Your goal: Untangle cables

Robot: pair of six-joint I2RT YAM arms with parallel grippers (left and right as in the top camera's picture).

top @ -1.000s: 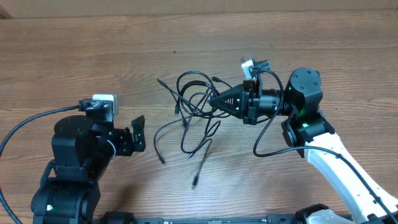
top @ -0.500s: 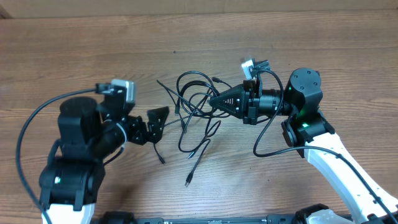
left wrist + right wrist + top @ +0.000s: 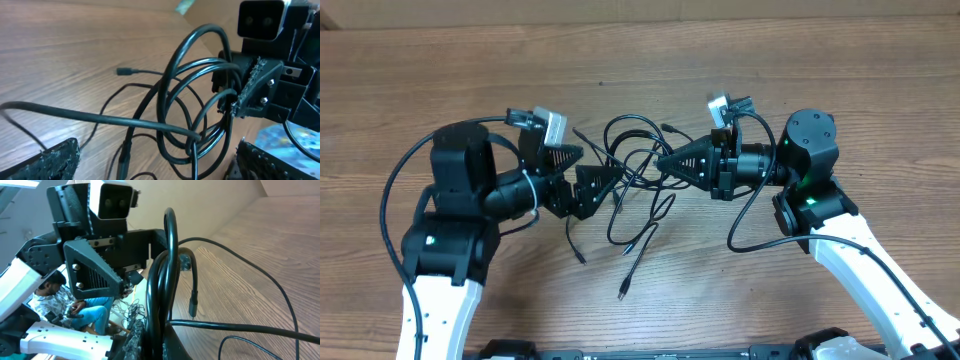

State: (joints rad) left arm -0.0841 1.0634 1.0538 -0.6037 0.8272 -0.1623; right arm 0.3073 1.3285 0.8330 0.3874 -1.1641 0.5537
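1. Looking down from overhead, we see the cables [image 3: 630, 178] bunched in the middle of the table [image 3: 770, 70], between the two arms, with loose strands and plug ends trailing toward the near edge. The right gripper [image 3: 662, 162] is clenched on the right side of the bundle. The left gripper [image 3: 600, 165] has its jaws spread wide at the bundle's left side. We cannot tell whether it touches a cord
2. From the left wrist, we find our own fingers far apart in the bottom corners, gripping nothing. One long strand crosses the gap between them. Ahead, the loops stand up off the wood, pinched at their right by the other gripper's closed tips
3. From the right wrist, we see several cords clamped between the fingers at the bottom edge. The loops rise upright from that pinch, and a plug end hangs just beside them. The left gripper faces us close behind, released
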